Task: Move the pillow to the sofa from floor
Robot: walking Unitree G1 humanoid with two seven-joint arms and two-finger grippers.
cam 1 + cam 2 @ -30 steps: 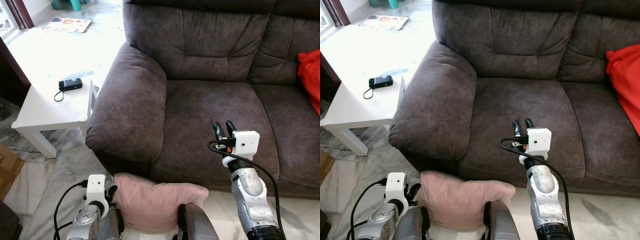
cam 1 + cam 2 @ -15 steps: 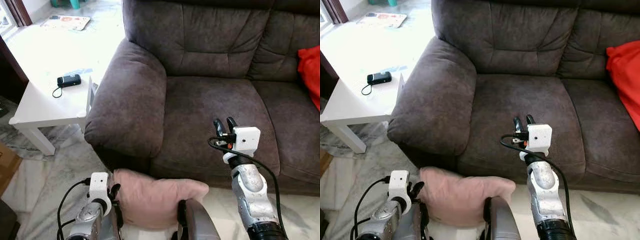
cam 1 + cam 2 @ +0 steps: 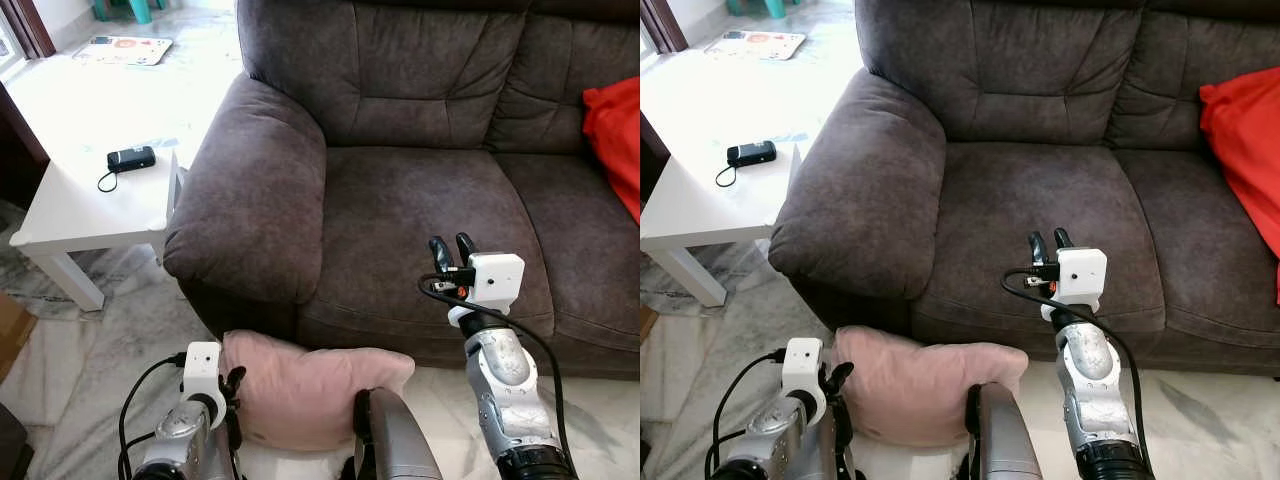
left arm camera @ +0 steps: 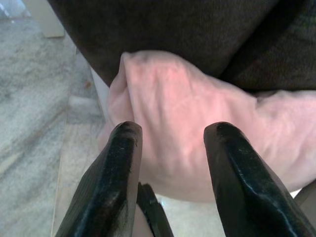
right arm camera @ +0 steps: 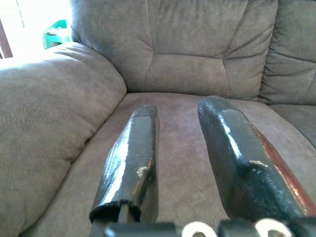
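Left gripper (image 4: 170,143): low by the floor, fingers spread, pink pillow (image 3: 310,395) just ahead, not clasped.
Right gripper (image 3: 452,246): raised level over the sofa (image 3: 420,200) seat's front edge, fingers slightly parted, empty.
Change: camera has shifted a little; both arms have held their poses.
Pillow: on the floor against the sofa's base, below the armrest.

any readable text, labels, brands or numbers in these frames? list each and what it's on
No text can be read in any view.
Printed mat on the floor at the far left: coloured print, too small and blurred to read.
Black device on the white table: no legible marking.
White camera housings on the wrists, pink pillow, sofa, red cushion: no lettering visible.
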